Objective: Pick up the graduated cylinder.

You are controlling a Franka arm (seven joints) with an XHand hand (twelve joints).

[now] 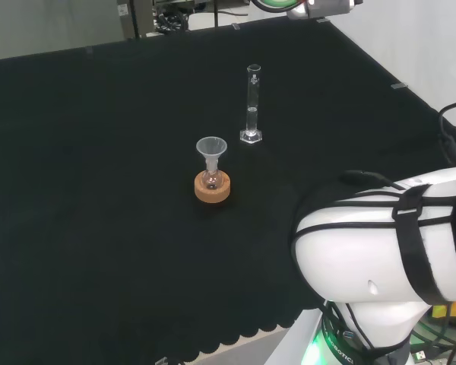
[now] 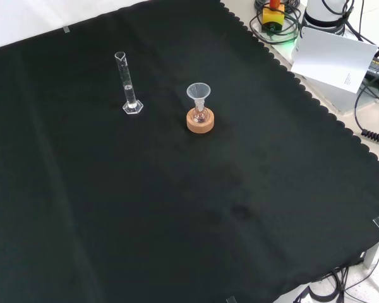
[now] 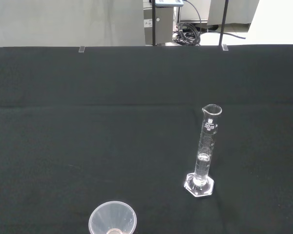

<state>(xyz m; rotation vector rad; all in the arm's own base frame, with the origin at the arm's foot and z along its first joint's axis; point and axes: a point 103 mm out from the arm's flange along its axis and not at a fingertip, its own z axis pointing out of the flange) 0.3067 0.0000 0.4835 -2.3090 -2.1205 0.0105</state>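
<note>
Standing upright on black cloth (image 2: 177,208), graduated cylinder (image 2: 126,82): thin clear glass, light, slippery, top-heavy, breakable. Judge mid-tube grasp above hexagonal foot. Hand state: cannot tell.

funnel (image 3: 113,224) | cut off at wrist view's edge | flask beneath unseen

Upright on the black cloth (image 1: 99,190): tall clear glass graduated cylinder (image 1: 252,106) on its hexagonal foot. Near it, apart, toward the right in the front view: round cork ring stand (image 2: 200,121), bearing small flask (image 2: 199,114) with clear plastic funnel (image 2: 198,93) seated in its neck. In the head view, stand nearer and left of cylinder.
</note>
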